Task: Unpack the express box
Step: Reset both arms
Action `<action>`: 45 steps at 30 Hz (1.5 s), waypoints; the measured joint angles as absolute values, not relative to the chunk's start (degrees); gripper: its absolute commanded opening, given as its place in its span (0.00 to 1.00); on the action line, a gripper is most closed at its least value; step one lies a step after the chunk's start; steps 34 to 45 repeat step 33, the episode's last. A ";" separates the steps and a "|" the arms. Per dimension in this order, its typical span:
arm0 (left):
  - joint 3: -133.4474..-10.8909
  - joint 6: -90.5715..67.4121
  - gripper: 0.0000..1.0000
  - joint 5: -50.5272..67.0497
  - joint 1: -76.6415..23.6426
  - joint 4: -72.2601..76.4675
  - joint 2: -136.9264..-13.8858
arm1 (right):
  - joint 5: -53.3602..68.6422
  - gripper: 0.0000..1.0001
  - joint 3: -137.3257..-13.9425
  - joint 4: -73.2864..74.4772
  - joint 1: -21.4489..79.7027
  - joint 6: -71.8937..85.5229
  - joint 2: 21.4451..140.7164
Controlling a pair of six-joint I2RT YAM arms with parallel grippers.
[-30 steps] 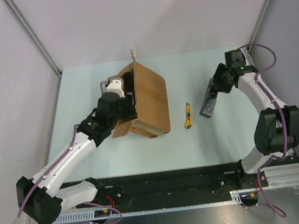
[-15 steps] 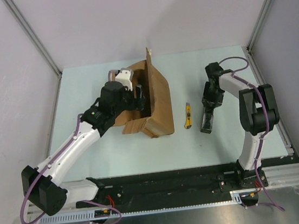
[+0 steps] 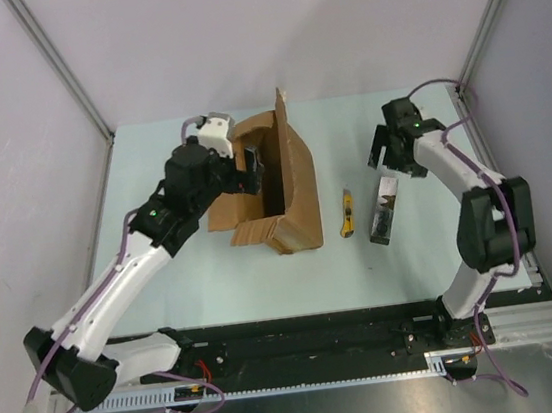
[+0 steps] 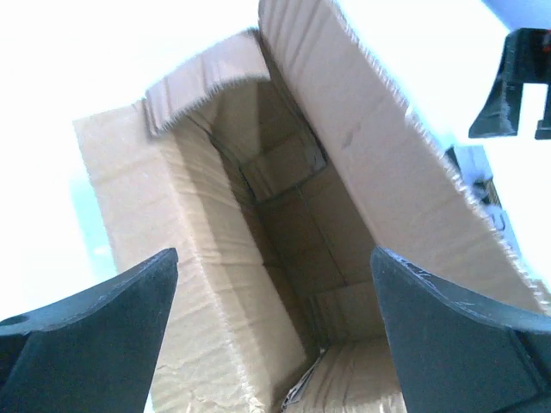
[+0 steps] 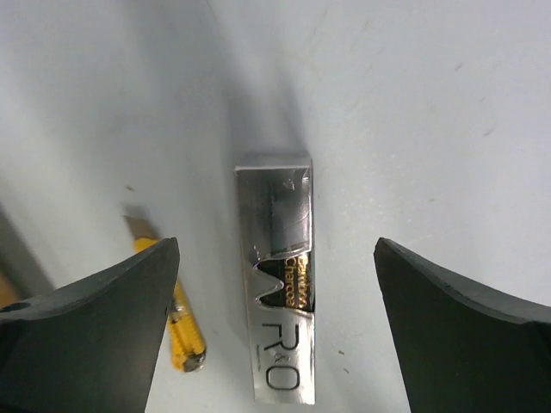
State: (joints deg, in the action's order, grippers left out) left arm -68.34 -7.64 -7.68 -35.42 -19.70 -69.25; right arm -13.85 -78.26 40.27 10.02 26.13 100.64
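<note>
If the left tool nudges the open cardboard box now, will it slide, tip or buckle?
The express box shows nothing inside in the left wrist view, so probably light and quick to slide. Open flaps leave its walls unbraced; they may flex. Ragged edges could crumple under grip.

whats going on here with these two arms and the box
A robot is unpacking a cardboard box. It sits open on the table, and the left hand, open and holding nothing, points into it. The part of the inside that shows looks empty. The right hand hovers open over a slim package lying flat on the table beside a yellow knife.
</note>
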 measured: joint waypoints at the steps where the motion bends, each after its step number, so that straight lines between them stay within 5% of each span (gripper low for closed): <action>1: -68.90 -7.38 1.00 -8.49 -35.42 -19.70 -68.12 | -14.68 1.00 -78.67 40.25 10.00 26.33 98.54; 13: -69.65 -9.34 1.00 -12.73 -26.81 -26.44 -53.67 | -18.55 1.00 -82.81 44.84 9.63 28.84 79.92; 27: -57.23 -18.57 1.00 -9.30 -24.49 -35.75 -31.29 | -27.64 1.00 -82.28 55.79 9.06 33.06 56.71; 45: -57.25 -18.48 1.00 -8.27 -24.49 -37.30 -30.59 | -29.19 1.00 -81.62 57.60 10.50 34.87 54.63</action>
